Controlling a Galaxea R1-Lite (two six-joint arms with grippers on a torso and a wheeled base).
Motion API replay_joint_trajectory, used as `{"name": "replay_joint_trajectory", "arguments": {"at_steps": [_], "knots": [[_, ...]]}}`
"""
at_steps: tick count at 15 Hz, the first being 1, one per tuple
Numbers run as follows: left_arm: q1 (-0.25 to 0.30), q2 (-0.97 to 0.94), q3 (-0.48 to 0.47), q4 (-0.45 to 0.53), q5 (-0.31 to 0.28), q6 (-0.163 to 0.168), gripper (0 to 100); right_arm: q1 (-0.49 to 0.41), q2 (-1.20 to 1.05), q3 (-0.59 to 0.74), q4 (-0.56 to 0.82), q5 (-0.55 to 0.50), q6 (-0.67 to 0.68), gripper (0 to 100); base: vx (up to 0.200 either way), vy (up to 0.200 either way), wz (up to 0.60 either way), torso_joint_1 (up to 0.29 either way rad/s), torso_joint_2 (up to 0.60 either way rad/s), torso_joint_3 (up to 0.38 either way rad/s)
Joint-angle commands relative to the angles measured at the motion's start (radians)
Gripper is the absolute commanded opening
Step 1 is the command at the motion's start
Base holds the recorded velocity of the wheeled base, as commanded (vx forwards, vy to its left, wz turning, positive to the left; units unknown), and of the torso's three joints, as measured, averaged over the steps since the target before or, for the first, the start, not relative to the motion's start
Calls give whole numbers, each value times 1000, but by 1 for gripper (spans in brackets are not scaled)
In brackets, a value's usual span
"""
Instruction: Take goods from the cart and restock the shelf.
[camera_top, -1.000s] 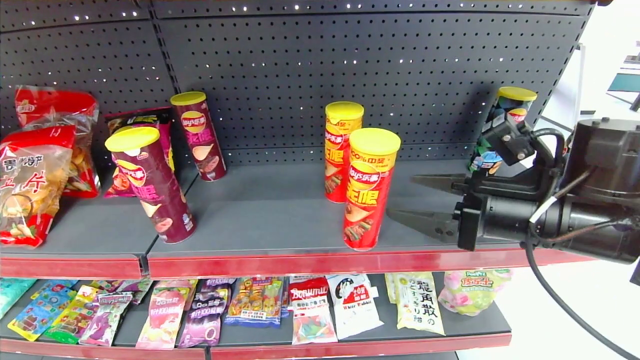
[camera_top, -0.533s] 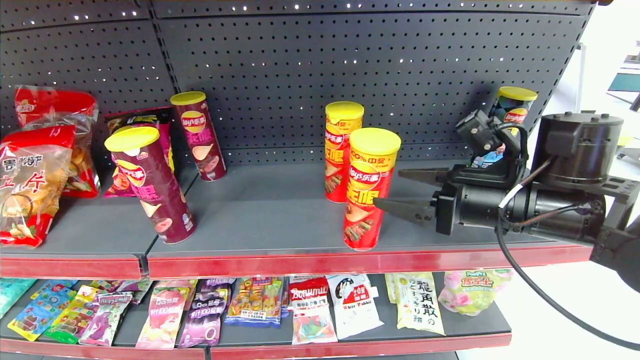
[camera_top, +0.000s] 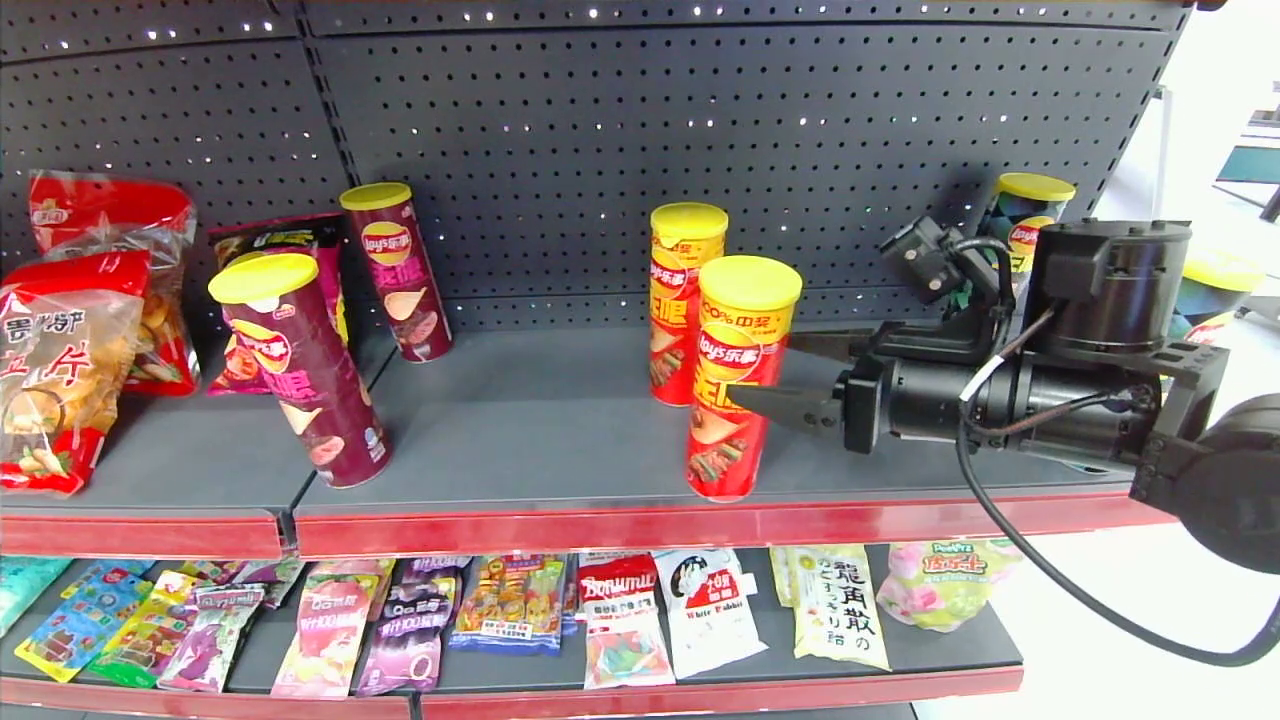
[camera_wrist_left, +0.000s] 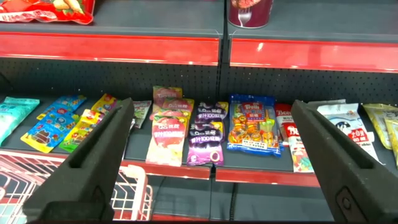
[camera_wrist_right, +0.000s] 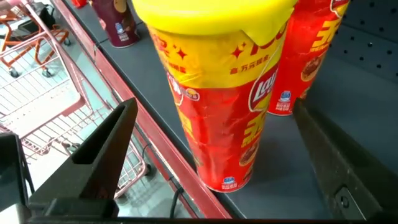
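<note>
1. Red crisp can (camera_top: 738, 380) stands upright at the shelf (camera_top: 560, 528) front lip, lined up before a matching can (camera_top: 680, 300).
2. Right gripper (camera_top: 768, 372) is spread wide astride it, one finger either side, clamping nothing.
3. Judgement: can either just set down or about to be squared.
4. Left gripper (camera_wrist_left: 211, 106) gapes empty, held nearly level above the cart (camera_wrist_left: 134, 186), presumably for the next pick.

Even bright light; pegboard (camera_top: 700, 130) holes sparkle, right edge glares white.
</note>
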Motion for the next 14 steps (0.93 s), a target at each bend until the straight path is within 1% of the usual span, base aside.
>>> {"name": "replay_joint_trajectory", "arguments": {"at_steps": [1, 9, 14], "knots": [[1, 2, 0, 0, 1, 0, 100, 2, 13, -10, 0, 0, 0, 100, 0, 0, 0, 0, 0, 0], [1, 2, 0, 0, 1, 0, 100, 5, 65, -81, 0, 0, -3, 100, 0, 0, 0, 0, 0, 0], [1, 2, 0, 0, 1, 0, 100, 26, 101, -119, 0, -6, -6, 100, 0, 0, 0, 0, 0, 0]]}}
